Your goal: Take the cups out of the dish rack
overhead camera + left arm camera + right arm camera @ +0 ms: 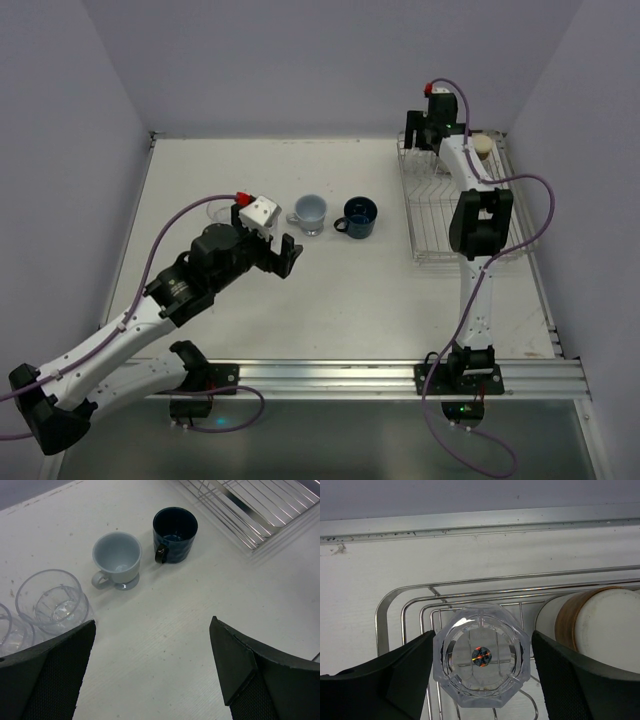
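**Top view**
- left tool (pixel 275 245): I read it as wide open and holding nothing, over the surface (pixel 330 310) left of centre.
- right tool (pixel 422 140): down at the 11 o'clock corner of the dish rack (pixel 432 225); I can't read its state from here.
- dish rack: at 2 o'clock on the surface.
- cream cup (pixel 483 147): in the rack, at the 1 o'clock corner.
- pale cup (pixel 311 211): upright on the surface, outside the rack.
- dark blue mug (pixel 359 216): just beside the pale cup at its 3 o'clock, also outside the rack.
- clear tumblers (pixel 220 212): faint, at 9 o'clock of the pale cup.

**Left wrist view**
- left tool (pixel 152 630): fingers (pixel 55 675) spread far apart, only bare surface between them.
- pale cup (pixel 117 557): upright, handle toward 7 o'clock.
- dark blue mug (pixel 175 527): at 2 o'clock of the pale cup, near it but not touching.
- clear tumblers (pixel 52 600): upright at 9 o'clock of the frame, one cut off by the edge.
- dish rack (pixel 255 510): corner showing at 1 o'clock.

**Right wrist view**
- right tool (pixel 483 637): fingers (pixel 395 675) flank the glass tumbler (pixel 481 655) closely; I cannot tell whether they are clamped on it.
- glass tumbler: seen end-on, inside the dish rack (pixel 390 610) at its corner.
- cream cup (pixel 600 625): brown band, in the rack at 3 o'clock of the tumbler.
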Tool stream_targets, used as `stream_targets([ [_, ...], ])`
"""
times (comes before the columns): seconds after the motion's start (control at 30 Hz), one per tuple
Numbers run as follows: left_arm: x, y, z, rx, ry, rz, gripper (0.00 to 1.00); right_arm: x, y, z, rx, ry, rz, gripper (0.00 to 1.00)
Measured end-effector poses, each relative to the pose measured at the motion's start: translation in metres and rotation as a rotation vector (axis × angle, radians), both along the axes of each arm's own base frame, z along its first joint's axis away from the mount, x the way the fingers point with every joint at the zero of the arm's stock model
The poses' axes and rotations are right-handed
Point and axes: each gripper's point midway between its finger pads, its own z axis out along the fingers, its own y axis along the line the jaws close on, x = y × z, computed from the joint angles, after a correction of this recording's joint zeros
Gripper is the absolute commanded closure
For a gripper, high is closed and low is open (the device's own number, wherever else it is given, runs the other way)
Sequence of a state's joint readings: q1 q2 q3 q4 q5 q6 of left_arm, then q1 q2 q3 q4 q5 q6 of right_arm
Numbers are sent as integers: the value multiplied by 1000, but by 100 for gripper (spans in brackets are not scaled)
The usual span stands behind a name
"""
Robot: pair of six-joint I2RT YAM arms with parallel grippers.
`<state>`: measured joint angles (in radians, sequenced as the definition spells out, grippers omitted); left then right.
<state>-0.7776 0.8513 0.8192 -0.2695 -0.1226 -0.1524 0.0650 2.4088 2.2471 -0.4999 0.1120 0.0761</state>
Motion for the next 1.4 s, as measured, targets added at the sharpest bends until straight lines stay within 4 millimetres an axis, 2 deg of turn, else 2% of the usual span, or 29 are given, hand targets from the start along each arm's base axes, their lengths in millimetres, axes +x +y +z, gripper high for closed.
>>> stream_targets([
  [0.1,2,1,-1,2,5,3,1,0,0,-1,-6,1,6,35],
  [0.13,2,1,-2,1,6,4,1,0,0,-1,-6,0,5,50],
  [0.2,3,2,-2,1,8,6,1,1,0,-1,-5,-2,7,64],
  [0.33,6,3,-4,3,14,12,1,1,1,0,-1,-22,6,71],
  [0.43,8,4,-5,3,18,14,1,-3,2,4,12,-41,-1,72],
  [0.6,10,0,-9,3,31,1,1,-19,5,29,41,-80,-10,75],
  [0.63,10,-1,-10,3,36,-5,1,-23,7,37,49,-92,-10,75],
  [0.7,10,-3,-11,0,40,-14,1,-27,9,65,65,-143,-4,75],
  [0.8,9,-6,-8,-19,47,-22,1,-37,12,132,96,-285,4,75],
  [0.93,9,-12,7,-66,36,-40,1,-70,18,209,152,-446,26,75],
  [1.03,8,-19,20,-109,34,-60,1,-92,23,248,205,-543,42,75],
  [1.07,7,-22,24,-131,36,-66,2,-100,26,251,235,-556,50,75],
  [1.13,7,-29,33,-183,41,-79,3,-117,34,243,294,-555,67,75],
  [1.33,11,-60,64,-392,53,-143,16,-191,76,165,616,-400,140,75],
  [1.4,13,-72,71,-453,63,-171,18,-220,93,150,751,-355,169,75],
])
